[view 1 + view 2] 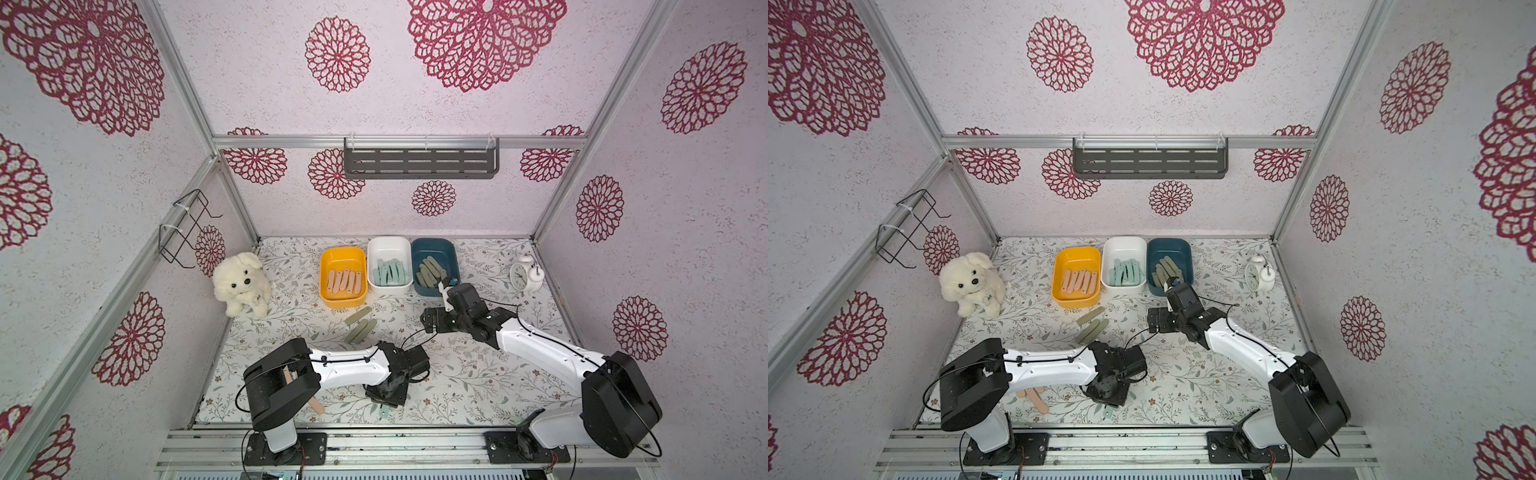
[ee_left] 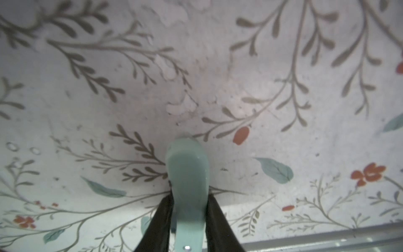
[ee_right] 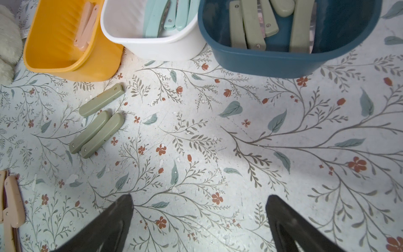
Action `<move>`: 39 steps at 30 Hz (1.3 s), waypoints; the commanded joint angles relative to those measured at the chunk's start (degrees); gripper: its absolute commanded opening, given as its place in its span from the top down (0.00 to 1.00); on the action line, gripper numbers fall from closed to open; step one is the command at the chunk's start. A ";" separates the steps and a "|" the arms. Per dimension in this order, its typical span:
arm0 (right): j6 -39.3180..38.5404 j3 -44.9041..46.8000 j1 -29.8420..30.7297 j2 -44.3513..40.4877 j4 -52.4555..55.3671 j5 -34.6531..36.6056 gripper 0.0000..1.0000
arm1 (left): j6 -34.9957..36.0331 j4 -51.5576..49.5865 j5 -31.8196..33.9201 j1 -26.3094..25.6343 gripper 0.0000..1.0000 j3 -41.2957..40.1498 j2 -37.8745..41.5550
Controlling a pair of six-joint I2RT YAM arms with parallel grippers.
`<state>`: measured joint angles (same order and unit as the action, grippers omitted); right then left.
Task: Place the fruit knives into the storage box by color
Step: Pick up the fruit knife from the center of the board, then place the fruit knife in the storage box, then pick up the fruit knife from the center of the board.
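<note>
Left gripper (image 2: 188, 197) — clamped on one teal knife (image 2: 187, 168), low over the surface (image 2: 283, 76) near its front edge. Right gripper (image 3: 199, 203) — wide, empty, just before the blue box (image 3: 272, 63). Loose stock: three sage knives (image 3: 98, 122) near the yellow box (image 3: 65, 69); peach knives (image 1: 318, 405) beside the left arm's base. Handling, judged: light, stiff, smooth plastic, likely slippery; take mid-length, across the narrow sides.
</note>
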<state>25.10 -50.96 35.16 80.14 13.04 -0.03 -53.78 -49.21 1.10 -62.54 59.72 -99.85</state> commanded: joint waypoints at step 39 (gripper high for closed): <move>-4.18 -0.47 1.03 10.47 -13.36 -5.85 0.03 | 21.86 -3.37 6.62 31.09 0.05 55.14 -17.49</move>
<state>22.81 -50.98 32.91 88.97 3.70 -4.82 -26.70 -58.59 9.61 -31.05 122.19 -130.56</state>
